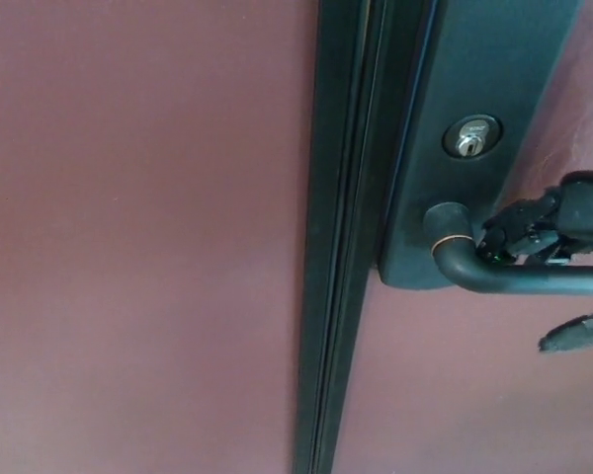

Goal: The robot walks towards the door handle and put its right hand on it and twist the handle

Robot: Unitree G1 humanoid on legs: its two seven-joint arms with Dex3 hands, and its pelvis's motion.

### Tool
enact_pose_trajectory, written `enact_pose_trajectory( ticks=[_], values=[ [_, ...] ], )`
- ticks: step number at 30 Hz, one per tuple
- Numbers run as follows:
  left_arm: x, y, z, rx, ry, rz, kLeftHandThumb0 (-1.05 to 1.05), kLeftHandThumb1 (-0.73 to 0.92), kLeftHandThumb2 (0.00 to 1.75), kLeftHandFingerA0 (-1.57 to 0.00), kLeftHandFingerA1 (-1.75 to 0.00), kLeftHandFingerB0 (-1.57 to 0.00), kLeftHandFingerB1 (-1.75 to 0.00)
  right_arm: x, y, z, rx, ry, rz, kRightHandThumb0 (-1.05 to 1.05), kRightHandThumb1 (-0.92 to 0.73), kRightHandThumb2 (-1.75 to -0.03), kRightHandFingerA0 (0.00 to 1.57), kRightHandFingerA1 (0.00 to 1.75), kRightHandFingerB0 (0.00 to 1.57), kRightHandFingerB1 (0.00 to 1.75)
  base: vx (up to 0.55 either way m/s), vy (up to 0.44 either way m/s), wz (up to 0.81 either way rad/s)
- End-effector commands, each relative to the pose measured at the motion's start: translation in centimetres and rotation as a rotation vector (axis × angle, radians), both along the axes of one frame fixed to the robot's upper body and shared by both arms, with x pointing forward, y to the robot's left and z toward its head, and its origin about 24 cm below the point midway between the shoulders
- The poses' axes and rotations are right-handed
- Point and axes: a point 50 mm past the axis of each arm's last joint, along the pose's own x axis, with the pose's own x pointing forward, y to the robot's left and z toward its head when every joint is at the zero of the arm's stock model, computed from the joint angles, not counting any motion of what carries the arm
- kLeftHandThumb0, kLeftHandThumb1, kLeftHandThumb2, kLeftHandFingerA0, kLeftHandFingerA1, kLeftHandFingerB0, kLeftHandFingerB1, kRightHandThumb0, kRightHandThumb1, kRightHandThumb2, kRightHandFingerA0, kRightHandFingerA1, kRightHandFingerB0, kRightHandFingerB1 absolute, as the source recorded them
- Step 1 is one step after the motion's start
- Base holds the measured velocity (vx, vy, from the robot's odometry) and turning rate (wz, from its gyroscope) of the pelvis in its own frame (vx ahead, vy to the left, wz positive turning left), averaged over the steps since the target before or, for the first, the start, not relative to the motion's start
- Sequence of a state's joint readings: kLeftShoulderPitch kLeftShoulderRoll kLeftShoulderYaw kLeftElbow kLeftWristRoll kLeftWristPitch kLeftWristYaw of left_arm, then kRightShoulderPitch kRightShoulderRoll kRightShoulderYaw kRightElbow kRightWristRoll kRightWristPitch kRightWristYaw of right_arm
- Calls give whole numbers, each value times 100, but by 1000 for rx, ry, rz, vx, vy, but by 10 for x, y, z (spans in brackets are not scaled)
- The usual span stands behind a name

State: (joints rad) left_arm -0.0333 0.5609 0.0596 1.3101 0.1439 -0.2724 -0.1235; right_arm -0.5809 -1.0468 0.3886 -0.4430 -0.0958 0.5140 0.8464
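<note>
The door handle is a dark lever whose long axis runs level, pointing toward 3 o'clock from its round hub under the lock. The right robot hand lies over its top; whether it grips cannot be told.

You see a plain reddish-brown door filling the left of the frame. Down the middle runs a dark, almost black door edge. Upper right, the lock plate is dark blue-grey, its keyhole silver. The door handle is black with a thin copper ring. Your right hand is black.
</note>
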Motion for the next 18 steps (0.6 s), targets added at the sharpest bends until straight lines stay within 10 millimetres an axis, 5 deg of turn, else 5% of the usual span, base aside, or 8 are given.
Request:
enact_pose_trajectory(
  ticks=[1, 8, 9, 18],
  values=[
    [-2, 0, 0, -6, 3, 1, -28, 55, 57, -65, -47, -54, -41, 5, 4, -19, -2, 2, -11, -21, -54, -56, 76, 50, 63, 42, 0, 0, 0],
    [-1, 0, 0, -6, 2, -2, -28, 55, 57, -65, -47, -54, -41, 7, 6, -22, 64, -26, -25, -9, -52, -55, 88, 56, 77, 50, 0, 0, 0],
    [0, 0, 0, -5, -4, -3, -28, 55, 57, -66, -48, -54, -41, 6, 4, -18, 84, -54, -39, -5, -48, -54, 100, 65, 78, 53, 0, 0, 0],
    [1, 1, 1, -10, -5, 0, -29, 55, 56, -66, -49, -54, -41, 4, -3, -13, 129, -100, -57, -3, -52, -54, 101, 65, 72, 50, 0, 0, 0]
  ],
)
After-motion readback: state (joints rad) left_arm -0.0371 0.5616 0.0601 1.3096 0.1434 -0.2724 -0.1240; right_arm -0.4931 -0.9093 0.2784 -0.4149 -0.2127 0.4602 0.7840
